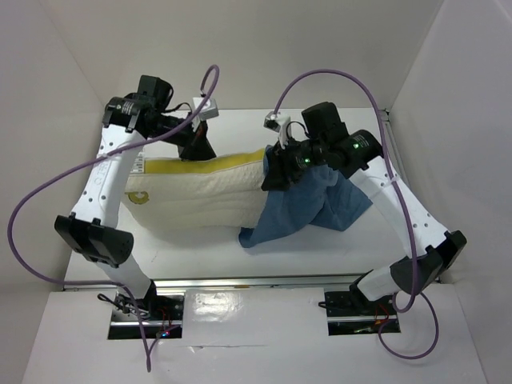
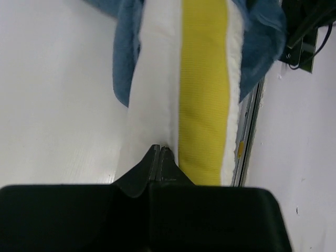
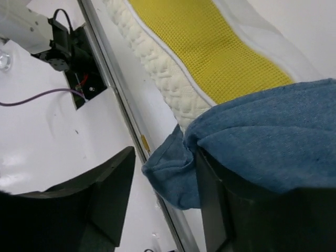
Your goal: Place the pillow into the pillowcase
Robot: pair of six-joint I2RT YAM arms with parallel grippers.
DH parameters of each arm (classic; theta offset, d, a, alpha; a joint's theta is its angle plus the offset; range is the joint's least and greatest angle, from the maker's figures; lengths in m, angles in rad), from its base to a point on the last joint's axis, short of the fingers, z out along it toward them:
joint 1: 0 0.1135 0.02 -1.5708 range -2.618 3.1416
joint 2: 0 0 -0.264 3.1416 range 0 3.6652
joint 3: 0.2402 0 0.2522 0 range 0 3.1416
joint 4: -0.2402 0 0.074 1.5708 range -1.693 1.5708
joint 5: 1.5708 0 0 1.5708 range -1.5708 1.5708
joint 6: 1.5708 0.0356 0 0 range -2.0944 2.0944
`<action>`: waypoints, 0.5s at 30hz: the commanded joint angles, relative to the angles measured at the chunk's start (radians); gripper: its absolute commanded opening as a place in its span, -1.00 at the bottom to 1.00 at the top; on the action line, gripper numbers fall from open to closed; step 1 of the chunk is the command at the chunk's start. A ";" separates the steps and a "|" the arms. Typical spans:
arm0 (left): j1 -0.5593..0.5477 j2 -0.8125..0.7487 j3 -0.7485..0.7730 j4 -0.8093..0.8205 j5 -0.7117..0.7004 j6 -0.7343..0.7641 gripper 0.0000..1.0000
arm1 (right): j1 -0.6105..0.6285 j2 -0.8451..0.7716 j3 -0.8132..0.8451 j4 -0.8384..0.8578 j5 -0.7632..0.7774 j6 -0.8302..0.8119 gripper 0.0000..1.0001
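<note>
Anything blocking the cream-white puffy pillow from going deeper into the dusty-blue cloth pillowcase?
Nothing visible: one end of the pillow already sits inside the pillowcase. The right gripper is at its mouth, cloth draped over one finger.

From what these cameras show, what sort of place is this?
Probably a robot test booth: plain white walls close around a white table, two arms bolted at its near edge, a pillow and pillowcase on it.

The pillow (image 1: 192, 204) is cream-white, quilted, with a bright yellow waffle-patterned band — the pillowcase (image 1: 296, 216) is plain dusty blue. The tabletop (image 1: 200, 252) is white, my cables (image 1: 336, 73) purple, my left hand (image 2: 160, 153) and right hand (image 3: 165, 207) black.
</note>
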 commanded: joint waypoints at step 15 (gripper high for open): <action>-0.283 -0.234 -0.265 0.039 -0.139 0.036 -1.00 | 0.007 -0.033 0.211 0.197 0.343 0.009 0.36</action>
